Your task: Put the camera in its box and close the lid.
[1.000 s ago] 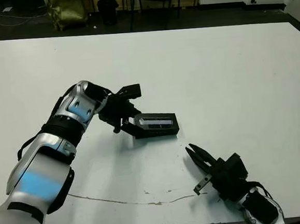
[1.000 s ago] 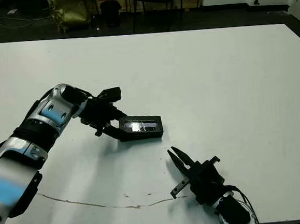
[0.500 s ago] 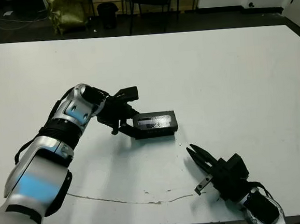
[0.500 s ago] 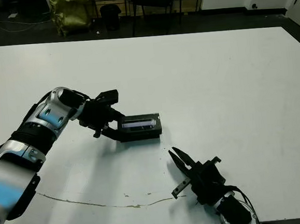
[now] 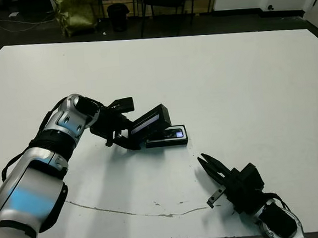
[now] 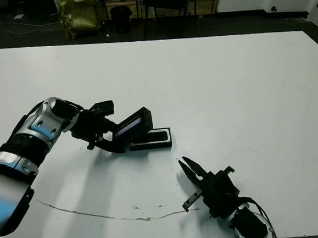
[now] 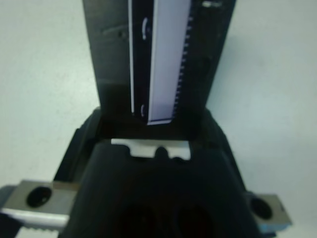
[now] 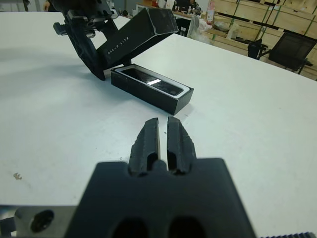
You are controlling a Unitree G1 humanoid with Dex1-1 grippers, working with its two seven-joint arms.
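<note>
The camera (image 8: 156,85) already lies inside its box (image 5: 171,140), which sits on the white counter (image 5: 244,79) a little left of the middle. In the right wrist view the glossy black bar is seen resting flat in the white-lined tray, so I judge the first part of the task as done.

The lid (image 5: 148,121) is not yet on. It is tilted, raised above the left end of the box, with its pale grey strip facing up and to the near side. The left gripper (image 5: 118,134) has hold of it at its left end, fingers closed on its edge; in the left wrist view the lid fills the space between them. The low left edge of the lid seems close to the box wall, but I cannot tell if it touches.

The right gripper (image 5: 209,173) waits near the robot, well apart from the box, holding nothing, with its two fingers almost together and only a narrow gap between them.

What is left: bring the lid down level over the box, seat it square, and release
</note>
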